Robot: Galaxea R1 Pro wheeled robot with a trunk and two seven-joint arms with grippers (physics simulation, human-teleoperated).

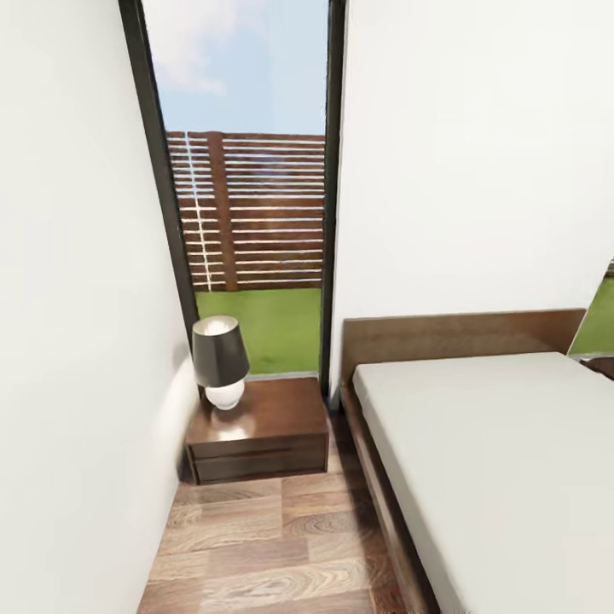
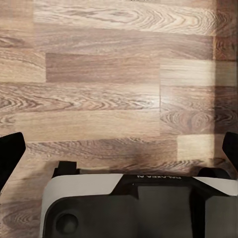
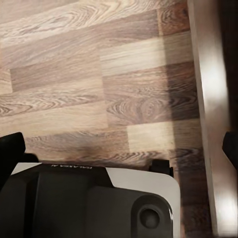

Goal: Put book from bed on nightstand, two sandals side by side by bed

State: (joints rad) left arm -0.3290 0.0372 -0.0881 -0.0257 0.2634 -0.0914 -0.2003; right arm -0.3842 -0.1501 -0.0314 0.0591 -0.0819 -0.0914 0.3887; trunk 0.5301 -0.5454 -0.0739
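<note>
2 white walls (image 1: 77,341) enclose a narrow strip of brown wood-plank floor (image 1: 273,554) in the head view, with a tall dark-framed window (image 1: 247,213) between them showing a slatted wooden fence (image 1: 256,209) and green grass (image 1: 273,328) outside. The large bed with a pale grey-white mattress (image 1: 503,460) and dark brown wooden frame and headboard (image 1: 452,333) lies along the right of this strip; the part of its mattress in view carries nothing. The small dark reddish-brown nightstand with drawer fronts (image 1: 260,443) stands in the corner just beside the head of the bed, under the window. A table lamp with a dark shade and a white rounded base (image 1: 220,362) rests on its glossy top, towards the wall.

In the left wrist view, the left gripper (image 2: 119,148) hangs over bare planks, its 2 dark fingertips (image 2: 11,151) set wide apart with nothing between them. In the right wrist view, the right gripper (image 3: 119,148) is likewise spread wide and empty, over the floor next to the bed's wooden side rail (image 3: 210,114).
</note>
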